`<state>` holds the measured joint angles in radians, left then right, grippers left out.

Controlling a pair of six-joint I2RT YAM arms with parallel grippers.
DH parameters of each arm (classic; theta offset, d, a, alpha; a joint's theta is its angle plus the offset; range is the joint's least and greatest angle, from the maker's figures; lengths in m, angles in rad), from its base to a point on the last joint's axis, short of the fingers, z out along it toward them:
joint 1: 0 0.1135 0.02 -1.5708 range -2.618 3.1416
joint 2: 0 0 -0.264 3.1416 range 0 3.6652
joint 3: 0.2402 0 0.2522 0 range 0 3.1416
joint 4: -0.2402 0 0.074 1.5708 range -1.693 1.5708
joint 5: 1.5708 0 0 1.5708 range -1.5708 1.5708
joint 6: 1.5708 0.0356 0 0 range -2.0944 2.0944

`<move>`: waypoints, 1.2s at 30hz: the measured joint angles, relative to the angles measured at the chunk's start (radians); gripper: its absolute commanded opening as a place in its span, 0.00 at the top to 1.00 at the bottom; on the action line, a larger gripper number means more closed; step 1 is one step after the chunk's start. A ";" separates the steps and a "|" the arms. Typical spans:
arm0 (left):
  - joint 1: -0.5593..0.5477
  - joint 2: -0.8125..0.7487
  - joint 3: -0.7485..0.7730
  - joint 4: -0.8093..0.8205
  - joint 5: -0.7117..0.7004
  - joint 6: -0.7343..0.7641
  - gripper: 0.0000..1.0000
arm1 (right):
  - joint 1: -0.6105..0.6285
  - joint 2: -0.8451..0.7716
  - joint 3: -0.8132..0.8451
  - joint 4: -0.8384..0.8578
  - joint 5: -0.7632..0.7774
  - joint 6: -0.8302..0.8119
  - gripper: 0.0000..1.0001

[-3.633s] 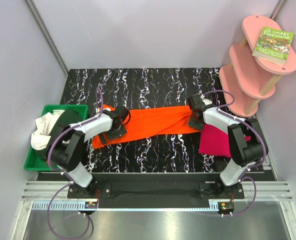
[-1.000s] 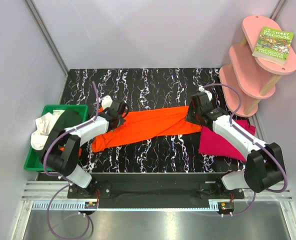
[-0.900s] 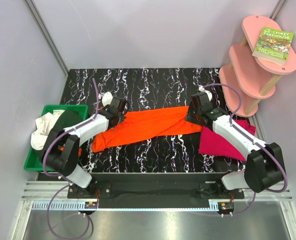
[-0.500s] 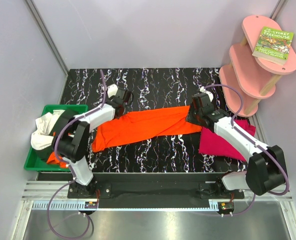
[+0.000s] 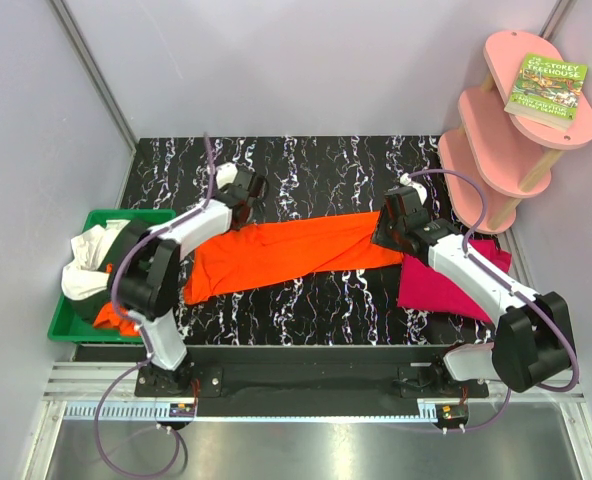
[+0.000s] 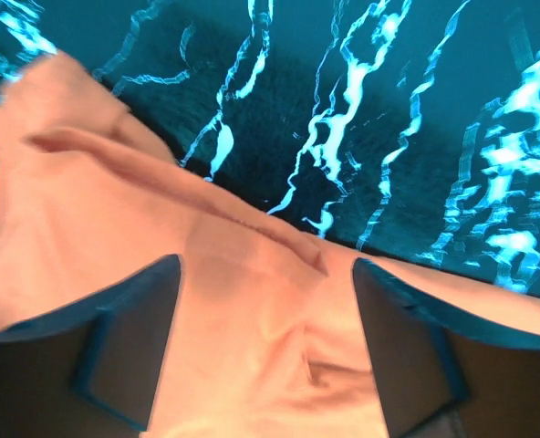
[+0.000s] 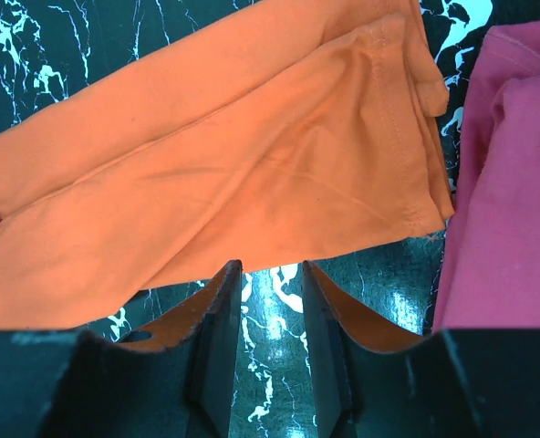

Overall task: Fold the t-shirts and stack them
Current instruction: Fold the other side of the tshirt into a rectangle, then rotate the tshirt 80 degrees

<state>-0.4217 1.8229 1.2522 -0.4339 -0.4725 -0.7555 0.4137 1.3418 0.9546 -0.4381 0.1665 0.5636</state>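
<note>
Above orange t-shirt (image 5: 286, 255) ends | left gripper (image 6: 265, 266) spread, empty | right gripper (image 7: 270, 269) narrowly parted, empty, just off hem

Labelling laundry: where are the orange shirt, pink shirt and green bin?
orange shirt (image 5: 286, 255), top view, middle of cloth.
pink shirt (image 5: 421, 288), top view, near left part.
green bin (image 5: 111, 214), top view, far rim.

spread t-shirt (image 5: 286, 255) on table (image 5: 306, 165) centre; folded t-shirt (image 5: 431, 285) just right; bin (image 5: 141, 214) left.

left hand (image 6: 265, 266) spread wide over orange t-shirt (image 6: 88, 210), marbled table (image 6: 407, 100) beyond
</note>
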 measured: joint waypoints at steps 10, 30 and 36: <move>-0.014 -0.404 -0.192 -0.041 -0.006 -0.076 0.24 | 0.000 0.067 0.001 0.019 -0.003 0.019 0.60; -0.018 -0.219 -0.360 -0.177 0.016 -0.158 0.25 | 0.000 0.381 0.075 0.031 0.037 0.074 0.61; 0.024 -0.118 -0.243 -0.188 0.028 -0.132 0.25 | 0.000 0.401 0.071 0.030 0.050 0.090 0.61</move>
<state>-0.3977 1.7050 1.0092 -0.6220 -0.4442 -0.8871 0.4137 1.7424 1.0260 -0.4080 0.2161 0.6533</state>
